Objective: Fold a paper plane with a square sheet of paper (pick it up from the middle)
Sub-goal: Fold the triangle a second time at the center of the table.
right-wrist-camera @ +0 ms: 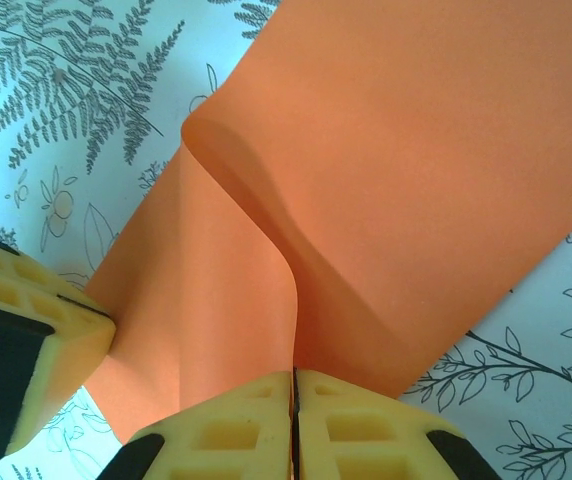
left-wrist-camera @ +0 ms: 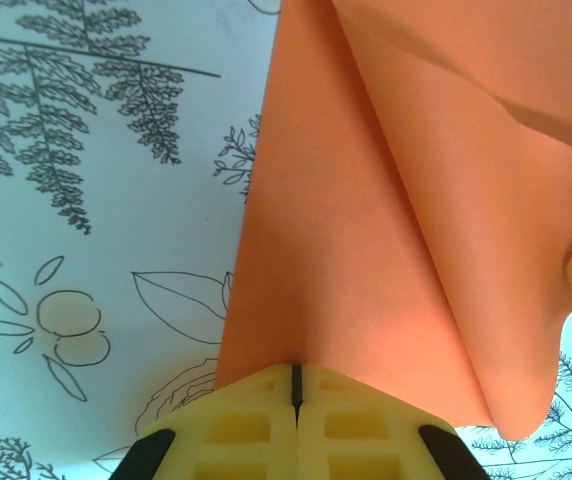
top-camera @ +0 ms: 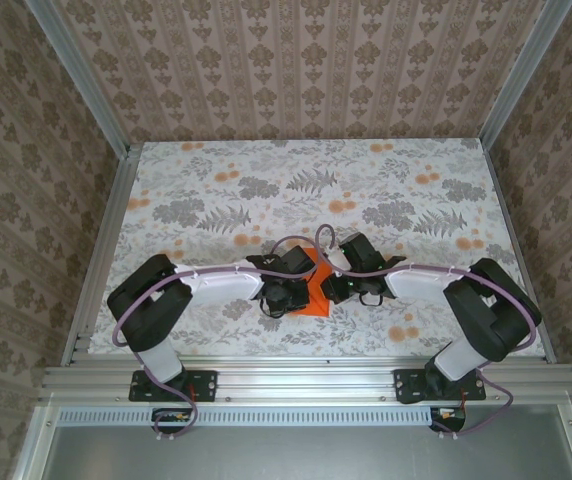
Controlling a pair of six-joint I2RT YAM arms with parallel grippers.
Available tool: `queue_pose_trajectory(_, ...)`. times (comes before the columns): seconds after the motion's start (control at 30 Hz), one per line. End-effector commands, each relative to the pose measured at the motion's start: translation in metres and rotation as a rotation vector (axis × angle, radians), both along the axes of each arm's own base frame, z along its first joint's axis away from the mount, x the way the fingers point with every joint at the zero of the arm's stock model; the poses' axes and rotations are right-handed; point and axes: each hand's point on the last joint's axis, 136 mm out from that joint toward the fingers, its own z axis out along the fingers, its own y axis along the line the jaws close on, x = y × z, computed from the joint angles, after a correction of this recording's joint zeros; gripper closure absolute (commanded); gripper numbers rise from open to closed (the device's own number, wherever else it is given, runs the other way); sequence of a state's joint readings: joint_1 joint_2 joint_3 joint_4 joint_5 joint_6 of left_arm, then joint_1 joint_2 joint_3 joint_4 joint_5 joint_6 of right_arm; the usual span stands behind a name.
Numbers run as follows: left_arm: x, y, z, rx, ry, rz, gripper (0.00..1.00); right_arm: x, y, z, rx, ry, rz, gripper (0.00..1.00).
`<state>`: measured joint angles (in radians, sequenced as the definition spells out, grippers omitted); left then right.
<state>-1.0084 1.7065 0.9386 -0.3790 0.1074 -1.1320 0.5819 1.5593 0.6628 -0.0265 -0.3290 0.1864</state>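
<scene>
Orange paper (top-camera: 318, 296), bent into soft folds, is held between two robot grippers over the near middle of a floral-print table (top-camera: 216, 200). The left gripper (left-wrist-camera: 296, 385) is clamped tight on one edge. The right gripper (right-wrist-camera: 294, 385) is clamped tight on another part of the paper.

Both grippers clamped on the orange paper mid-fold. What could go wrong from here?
Tear: the left gripper and right gripper are both shut on the paper; pulling apart could rip it.
Crooked crease: the paper between them bulges in soft curves, so flattening it now may set the fold off-line.
Collision: the grippers sit close together; a small move could knock them into each other.
</scene>
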Motion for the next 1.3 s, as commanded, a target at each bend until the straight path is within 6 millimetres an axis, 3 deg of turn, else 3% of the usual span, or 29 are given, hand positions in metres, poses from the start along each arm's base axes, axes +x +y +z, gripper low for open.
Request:
queue_pose_trajectory(0.0,-0.0087,0.0147,-0.0157,0.089,0.026,-0.022,0.98,0.0039,-0.0012,-0.0017,0.0,-0.001,-0.018,0.9)
queue_pose_trajectory(0.97,-0.0103,0.0168,-0.0168,0.1,0.03,-0.027,0.99,0.0096,-0.0021,0.0004,-0.032,-0.014,0.002,0.89)
queue_pose_trajectory(1.27,-0.0089,0.0156,-0.0156,0.097,0.026,-0.029,0.99,0.0054,-0.0085,-0.007,-0.063,-0.003,0.002,0.89)
